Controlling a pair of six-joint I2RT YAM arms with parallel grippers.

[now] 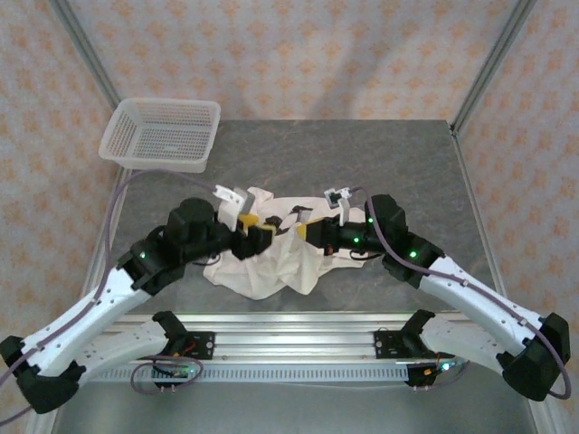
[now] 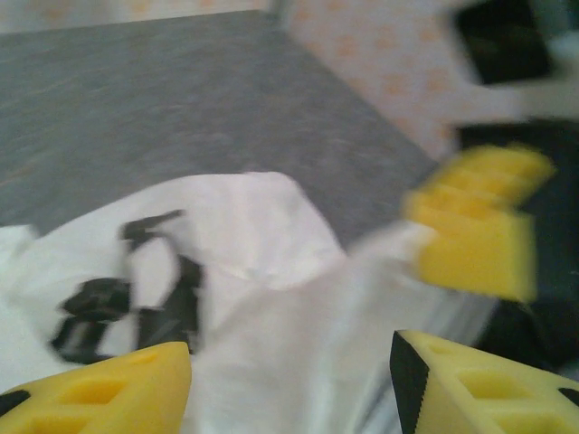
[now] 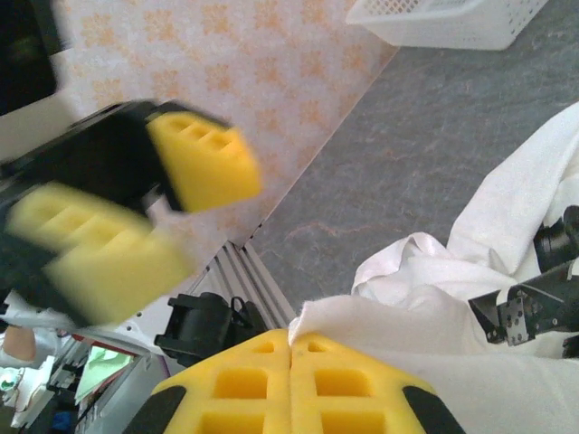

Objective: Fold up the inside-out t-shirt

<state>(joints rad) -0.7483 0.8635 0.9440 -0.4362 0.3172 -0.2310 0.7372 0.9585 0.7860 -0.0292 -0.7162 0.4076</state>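
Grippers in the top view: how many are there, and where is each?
2. The left gripper is open over the t-shirt, on its left part; the right gripper is shut on its right part. None seems hidden.

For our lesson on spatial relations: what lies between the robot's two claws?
Crumpled cloth of the t-shirt fills the stretch between the left claw and the right claw. The top external view shows it.
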